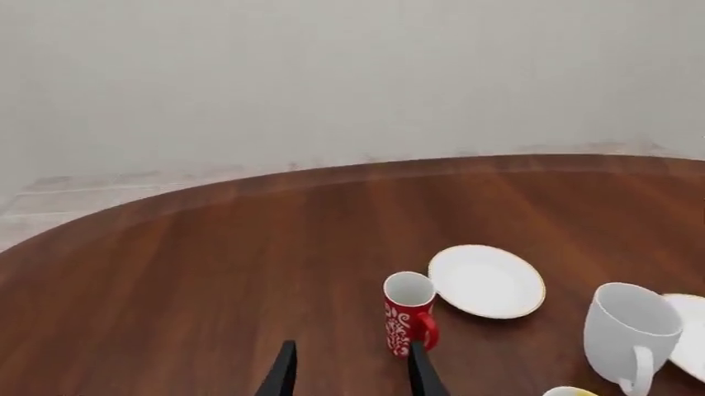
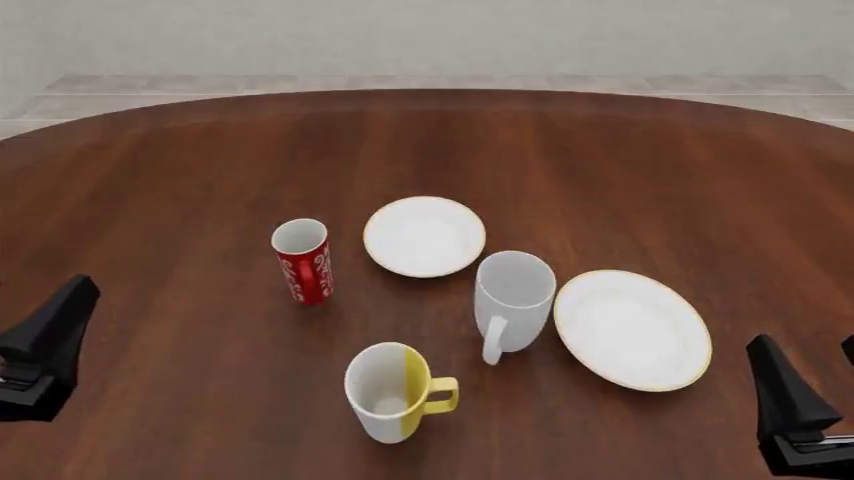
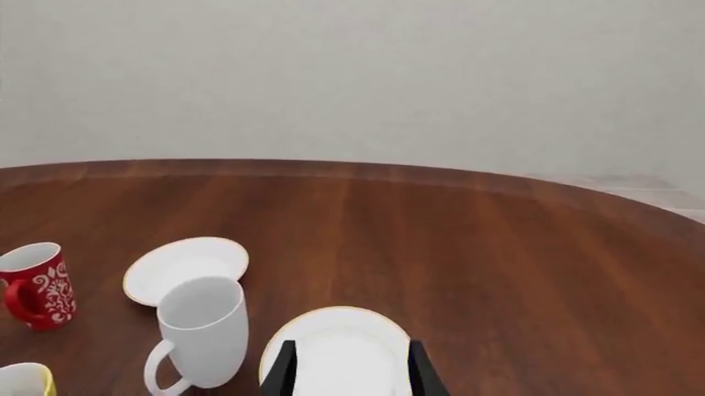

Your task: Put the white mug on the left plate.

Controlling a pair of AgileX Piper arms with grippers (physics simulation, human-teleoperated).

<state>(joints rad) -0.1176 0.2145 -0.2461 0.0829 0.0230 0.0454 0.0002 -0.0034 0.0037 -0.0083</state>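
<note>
The white mug (image 2: 514,298) stands upright mid-table, handle toward the near edge, between two plates; it also shows in the left wrist view (image 1: 630,333) and the right wrist view (image 3: 201,332). The left plate (image 2: 424,236), small with a plain white rim, lies just behind and left of the mug and carries nothing. My left gripper (image 2: 51,340) hovers at the near left edge, open, far from the mug. My right gripper (image 2: 787,402) hovers at the near right edge, also open. Nothing lies between the fingers of either gripper (image 1: 352,346) (image 3: 352,345).
A red patterned cup (image 2: 303,262) stands left of the small plate. A half-yellow mug (image 2: 391,392) sits near the front, close to the white mug's handle. The wider plate (image 2: 631,328) lies right of the white mug.
</note>
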